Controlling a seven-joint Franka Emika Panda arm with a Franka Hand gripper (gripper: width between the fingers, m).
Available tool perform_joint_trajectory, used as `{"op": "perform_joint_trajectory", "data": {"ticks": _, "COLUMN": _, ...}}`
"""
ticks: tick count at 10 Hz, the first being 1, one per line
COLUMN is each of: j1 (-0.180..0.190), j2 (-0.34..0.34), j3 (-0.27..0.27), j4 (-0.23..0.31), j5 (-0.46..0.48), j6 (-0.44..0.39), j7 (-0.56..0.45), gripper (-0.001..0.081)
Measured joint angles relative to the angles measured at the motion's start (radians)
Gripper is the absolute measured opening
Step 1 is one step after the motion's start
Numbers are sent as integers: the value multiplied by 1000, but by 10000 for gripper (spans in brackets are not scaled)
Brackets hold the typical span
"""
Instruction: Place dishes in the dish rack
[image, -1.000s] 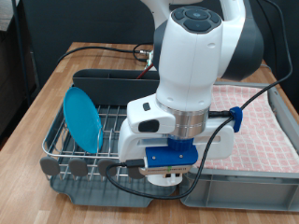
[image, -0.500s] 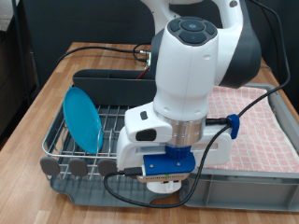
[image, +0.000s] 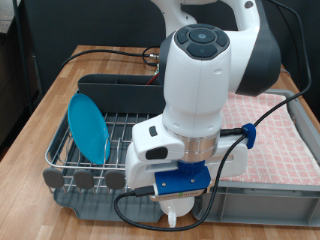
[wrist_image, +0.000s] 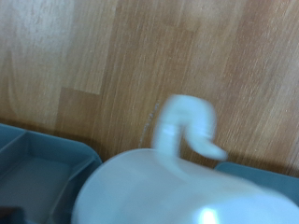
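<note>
The white mug (wrist_image: 177, 182) fills the lower part of my wrist view, blurred, its handle (wrist_image: 192, 135) curling away from the body over the wooden surface (wrist_image: 140, 56). In the exterior view only a sliver of it shows, at the bottom below my end effector (image: 178, 208). It is low at the near edge, about where the dish rack (image: 95, 165) meets the grey bin (image: 270, 195) with the pink checked cloth. My fingers are hidden behind my own wrist housing, so I cannot tell how far apart they stand or whether they truly clasp the mug.

The light-blue plate (image: 88, 128) already stands on edge in the rack's wires at the exterior view's left. I see no spoon.

To do this well, I judge I should keep the mug level, move slowly, and keep it well apart from the plate.
</note>
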Motion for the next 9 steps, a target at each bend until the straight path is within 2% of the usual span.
{"op": "perform_joint_trajectory", "data": {"ticks": 1, "j1": 0, "j2": 0, "j3": 1, "j4": 21, "j5": 0, "j6": -29, "j7": 0, "gripper": 682}}
{"op": "perform_joint_trajectory", "data": {"ticks": 2, "j1": 1, "j2": 0, "j3": 1, "j4": 42, "j5": 0, "j6": -56, "j7": 0, "gripper": 771}}
{"op": "perform_joint_trajectory", "data": {"ticks": 5, "j1": 6, "j2": -11, "j3": 0, "j4": 81, "j5": 0, "j6": -127, "j7": 14, "gripper": 796}}
{"op": "perform_joint_trajectory", "data": {"ticks": 9, "j1": 25, "j2": -54, "j3": -5, "j4": 84, "j5": -15, "j6": -157, "j7": 41, "gripper": 802}}
